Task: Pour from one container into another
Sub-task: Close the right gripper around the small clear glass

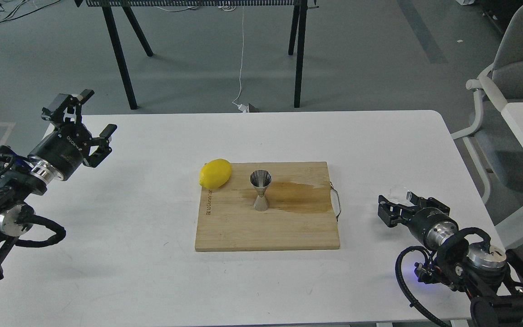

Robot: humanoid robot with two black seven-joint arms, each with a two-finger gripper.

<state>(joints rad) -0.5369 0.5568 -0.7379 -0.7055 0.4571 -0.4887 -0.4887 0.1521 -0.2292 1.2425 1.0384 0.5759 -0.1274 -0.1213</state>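
Observation:
The clear glass cup (399, 193) stands on the white table (152, 272) near its right edge, faint against the surface. My right gripper (397, 205) lies low just in front of it, open, with the cup at its fingertips; I cannot tell whether they touch. The steel jigger (260, 190) stands upright in the middle of the wooden cutting board (266, 231). My left gripper (97, 112) hovers open over the table's far left, holding nothing.
A yellow lemon (215, 173) rests at the board's back left corner. A dark wet stain (300, 196) spreads on the board right of the jigger. A metal handle (336, 204) sticks out at the board's right end. A grey chair (515, 68) stands at right.

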